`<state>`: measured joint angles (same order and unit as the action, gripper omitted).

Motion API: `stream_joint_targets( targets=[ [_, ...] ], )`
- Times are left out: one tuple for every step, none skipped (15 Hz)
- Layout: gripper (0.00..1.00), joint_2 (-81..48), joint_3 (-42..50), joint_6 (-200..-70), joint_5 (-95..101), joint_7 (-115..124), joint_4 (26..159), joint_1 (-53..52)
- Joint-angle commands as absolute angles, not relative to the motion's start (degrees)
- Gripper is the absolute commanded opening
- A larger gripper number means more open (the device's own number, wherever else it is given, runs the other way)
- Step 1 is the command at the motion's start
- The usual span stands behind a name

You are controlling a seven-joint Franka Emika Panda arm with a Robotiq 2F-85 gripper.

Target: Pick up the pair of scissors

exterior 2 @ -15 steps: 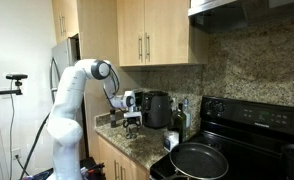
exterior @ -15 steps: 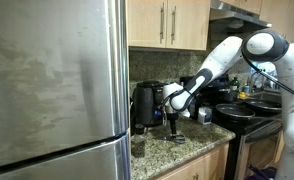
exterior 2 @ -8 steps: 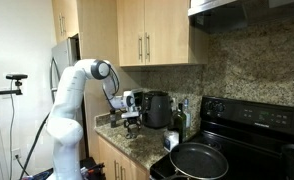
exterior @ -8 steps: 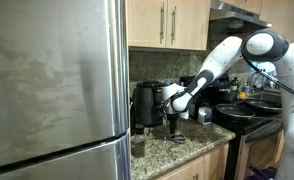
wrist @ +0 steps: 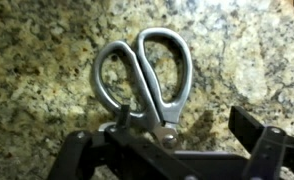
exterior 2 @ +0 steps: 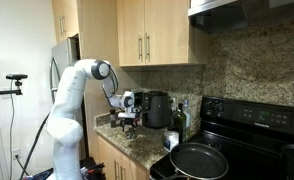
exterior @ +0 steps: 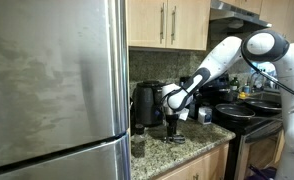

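The pair of scissors (wrist: 142, 75) lies flat on the speckled granite counter (wrist: 37, 60). Its grey metal handle loops point up in the wrist view, and its pivot sits by my left finger. The blades are hidden under the gripper body. My gripper (wrist: 182, 128) is open, with the black fingers spread wide on either side of the pivot area, just above the counter. In an exterior view the gripper (exterior: 172, 123) points down over the scissors (exterior: 175, 138) near the counter's front edge. It also shows in an exterior view (exterior 2: 130, 124).
A black kettle-like appliance (exterior: 145, 103) stands just behind the gripper and also shows in an exterior view (exterior 2: 157, 108). A steel fridge (exterior: 52, 80) is beside the counter. A stove with a frying pan (exterior 2: 197, 158) and bottles (exterior 2: 179, 122) is on the far side. Wooden cabinets hang above.
The gripper has shifted very slightly over the scissors. The scissors have not moved.
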<state>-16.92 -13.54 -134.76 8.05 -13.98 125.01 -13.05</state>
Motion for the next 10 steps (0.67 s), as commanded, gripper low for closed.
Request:
stream_joint_targets(
  targets=[
    [1.00, -17.15, -14.83, -142.17, 4.14, -17.78, 126.14, -11.61],
    [1.00, -17.08, -14.68, -143.44, 3.95, -17.43, 126.31, -11.77],
    [1.00, -17.29, -15.13, -145.01, 2.84, -18.68, 126.39, -11.40],
    [1.00, -17.00, -14.20, -141.63, 4.96, -16.00, 125.32, -12.63],
    [1.00, -17.01, -14.32, -142.56, 4.46, -16.42, 125.41, -12.53],
    [1.00, -17.01, -14.38, -142.93, 4.21, -16.63, 125.45, -12.48],
    [1.00, -17.01, -14.40, -143.14, 4.15, -16.69, 125.48, -12.47],
    [1.00, -17.01, -14.41, -143.27, 4.14, -16.70, 125.52, -12.46],
    [1.00, -16.81, -14.16, -140.87, 4.27, -15.67, 125.39, -12.66],
    [1.00, -16.64, -14.15, -138.36, 3.54, -14.27, 125.29, -12.75]
  ],
)
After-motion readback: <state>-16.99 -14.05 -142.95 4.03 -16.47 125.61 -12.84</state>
